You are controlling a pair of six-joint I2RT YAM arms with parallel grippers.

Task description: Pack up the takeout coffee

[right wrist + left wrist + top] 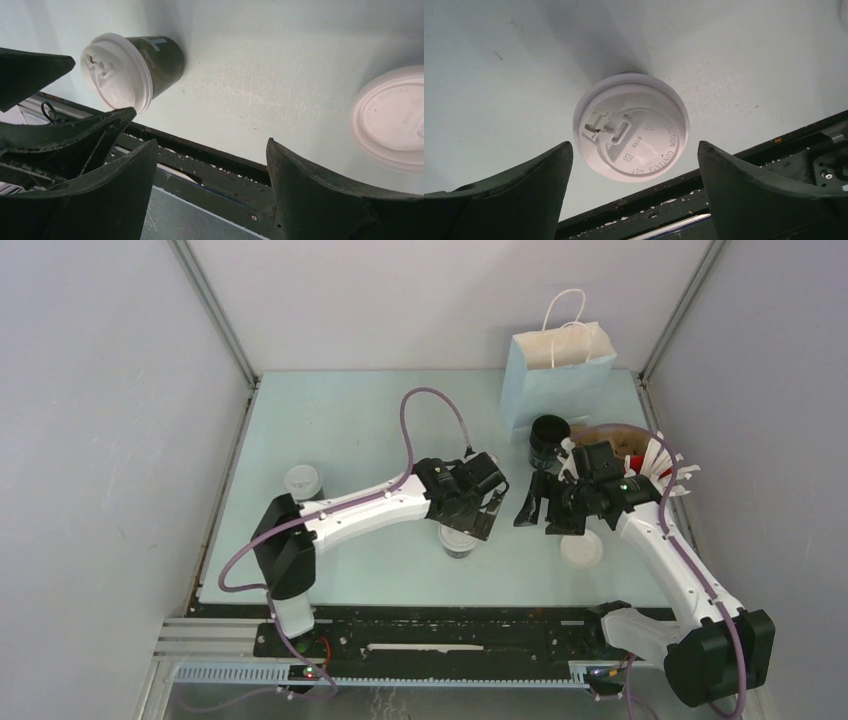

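Observation:
A dark takeout cup with a white lid (460,540) stands near the table's front middle. In the left wrist view I see its lid (630,127) from above. My left gripper (478,522) (634,147) hangs open just above this cup, with its fingers apart from the cup. My right gripper (540,515) (210,150) is open and empty a little to the right. In its view the same lidded cup (130,70) is at upper left and a loose white lid (581,549) (390,117) lies at right. A light blue paper bag (558,380) stands at the back.
An open dark cup (548,440) without a lid stands in front of the bag. Another lidded cup (303,481) is at the left. A brown holder (620,440) with red and white items sits at the far right. The table's black front rail (210,160) runs below both grippers.

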